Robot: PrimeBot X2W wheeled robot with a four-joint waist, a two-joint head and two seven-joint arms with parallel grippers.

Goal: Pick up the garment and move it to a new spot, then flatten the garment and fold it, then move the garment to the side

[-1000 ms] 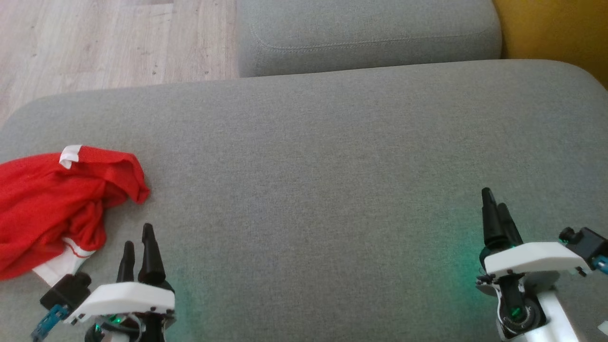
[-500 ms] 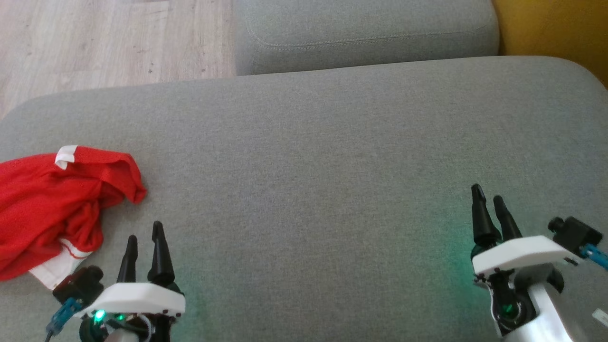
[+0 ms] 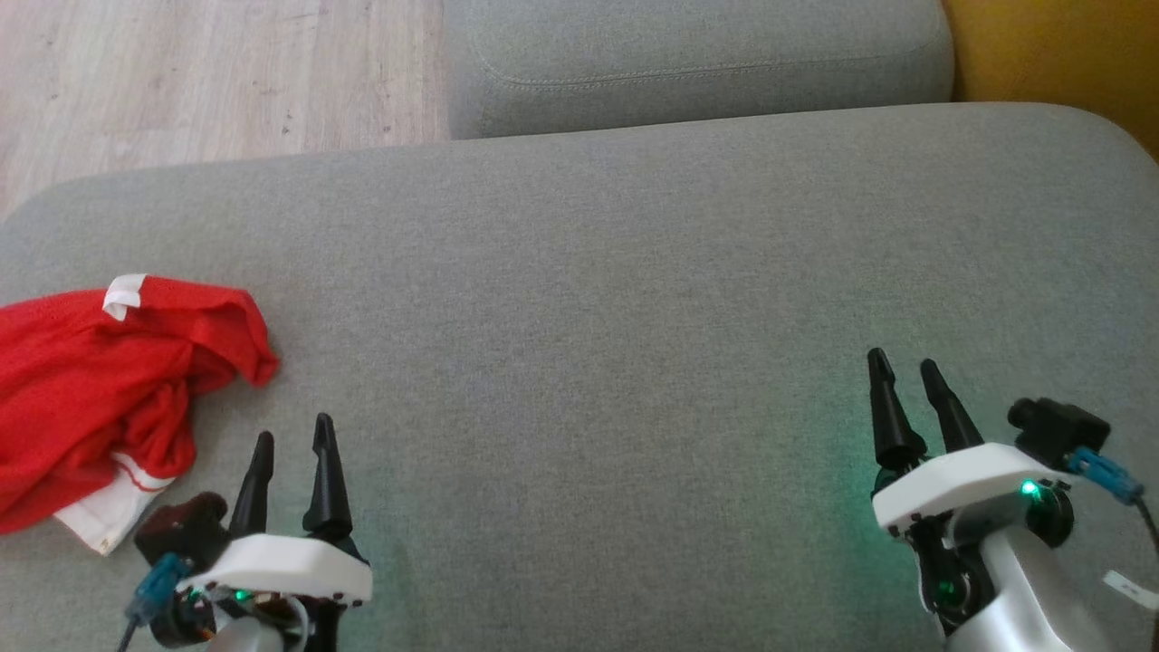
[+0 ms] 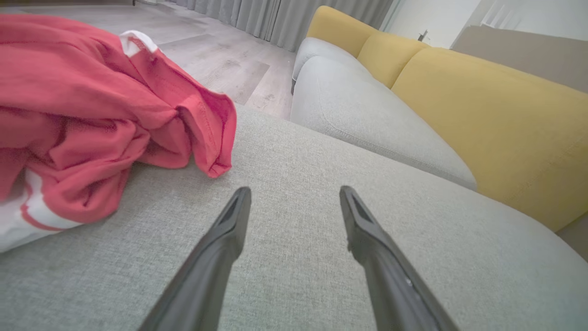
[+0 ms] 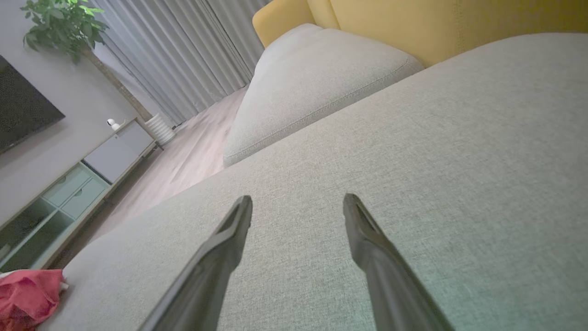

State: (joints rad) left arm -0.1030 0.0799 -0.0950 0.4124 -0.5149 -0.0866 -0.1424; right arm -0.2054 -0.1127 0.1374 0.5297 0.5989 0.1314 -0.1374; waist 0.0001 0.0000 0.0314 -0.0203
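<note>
The garment (image 3: 100,380) is a crumpled red shirt with white trim, lying at the left edge of the grey sofa cushion (image 3: 589,299). In the left wrist view the garment (image 4: 92,115) sits up and to the left of the fingers, a short gap away. My left gripper (image 3: 294,439) hovers open just right of it, nothing between its fingers. My right gripper (image 3: 905,371) is open over bare cushion at the lower right, far from the cloth. A corner of the garment (image 5: 27,296) shows at the right wrist view's lower left.
A second grey cushion (image 3: 697,63) lies beyond the one I work over, with a yellow backrest (image 3: 1050,54) at the upper right. Wooden floor (image 3: 181,81) runs along the upper left. A media cabinet (image 5: 78,184) and a potted plant (image 5: 64,23) stand across the room.
Both grippers have turned and shifted: the left one a little to the right, the right one to the left. The garment has not moved.
</note>
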